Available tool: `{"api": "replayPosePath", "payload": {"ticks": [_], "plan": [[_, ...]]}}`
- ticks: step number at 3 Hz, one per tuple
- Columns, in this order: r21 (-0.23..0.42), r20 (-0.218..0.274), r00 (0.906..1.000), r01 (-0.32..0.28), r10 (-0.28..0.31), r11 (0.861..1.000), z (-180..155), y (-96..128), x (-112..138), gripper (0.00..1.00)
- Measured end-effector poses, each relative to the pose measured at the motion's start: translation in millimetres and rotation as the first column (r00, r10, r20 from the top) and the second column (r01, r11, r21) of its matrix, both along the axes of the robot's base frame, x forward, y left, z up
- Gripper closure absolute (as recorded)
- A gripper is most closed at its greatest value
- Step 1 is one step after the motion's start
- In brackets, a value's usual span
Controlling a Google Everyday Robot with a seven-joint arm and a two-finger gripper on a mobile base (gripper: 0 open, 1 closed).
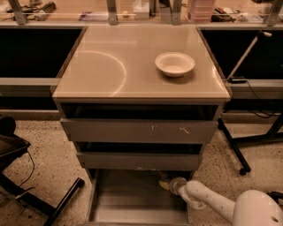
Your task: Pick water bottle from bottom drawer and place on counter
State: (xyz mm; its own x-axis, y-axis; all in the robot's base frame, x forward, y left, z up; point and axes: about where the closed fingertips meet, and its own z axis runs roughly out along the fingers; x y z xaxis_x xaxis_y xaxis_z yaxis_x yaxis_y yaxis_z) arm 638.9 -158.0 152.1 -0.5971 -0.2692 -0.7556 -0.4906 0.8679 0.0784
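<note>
The bottom drawer (128, 196) is pulled open below the two upper drawers and shows a smooth grey floor. My gripper (167, 182) reaches in from the lower right on its white arm (208, 201). It sits at the drawer's right rear, partly tucked under the middle drawer's front (137, 161). The water bottle does not show plainly; it may be hidden by the gripper or the drawer front above. The beige counter (101, 75) tops the cabinet and carries a faint arc mark.
A white round bowl (174, 64) stands on the counter's right side. A cluttered shelf with metal posts (110, 11) runs behind. A black chair base (26, 190) lies at the left, and a stand with wheeled legs (239, 154) at the right.
</note>
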Motion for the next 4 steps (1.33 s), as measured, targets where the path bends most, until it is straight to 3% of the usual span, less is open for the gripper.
{"api": "replayPosePath", "payload": {"ticks": [1,2,3,4], "plan": [[0.0,-0.001,1.0,0.0,0.0,1.0,-0.3,0.2,-0.3,1.0],[-0.057,-0.027,0.9996,-0.006,0.005,0.998,10.0,-5.0,-12.3,1.0],[-0.164,0.057,0.9932,0.109,-0.101,0.98,98.0,-51.1,-5.4,1.0],[-0.164,0.057,0.9932,0.109,-0.101,0.98,92.3,-51.4,-6.2,1.0]]}}
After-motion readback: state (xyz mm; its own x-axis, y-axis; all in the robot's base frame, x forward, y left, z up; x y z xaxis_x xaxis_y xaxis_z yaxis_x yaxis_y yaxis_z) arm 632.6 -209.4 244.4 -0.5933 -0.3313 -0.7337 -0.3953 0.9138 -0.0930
